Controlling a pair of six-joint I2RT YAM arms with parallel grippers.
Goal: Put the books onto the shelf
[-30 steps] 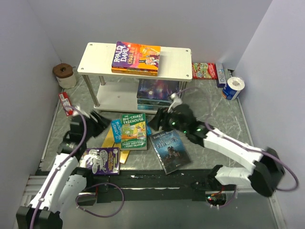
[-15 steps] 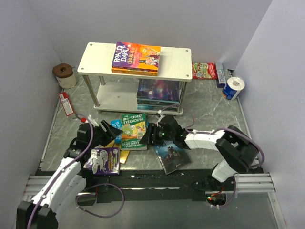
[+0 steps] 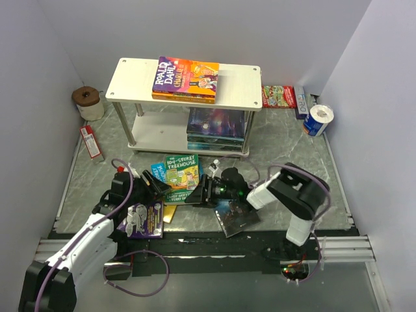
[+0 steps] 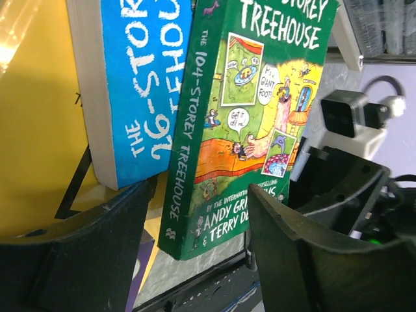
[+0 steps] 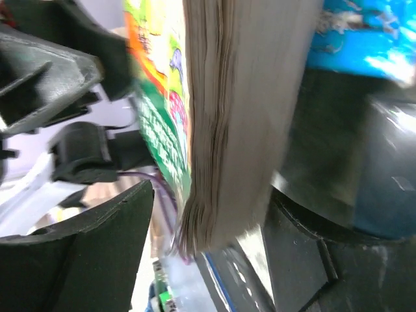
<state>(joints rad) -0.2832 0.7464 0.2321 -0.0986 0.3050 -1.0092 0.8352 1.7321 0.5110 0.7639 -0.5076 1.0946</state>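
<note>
Green Treehouse book lies on the tabletop, near of the shelf. Your left claw and right claw gape astride its edges, gripping nothing. Likely light, floppy, slick: pinch beside the spine.

- A robotics lab test cell: plain pale partition walls box in one small table with a grey marble-pattern top.
- Two robot arms, left arm and right arm, are bolted to a metal rail at the near edge, with purple cables looping loose.
- A low shelf, paperback books and oddments (a twine spool, a paper roll) share the tabletop.
</note>
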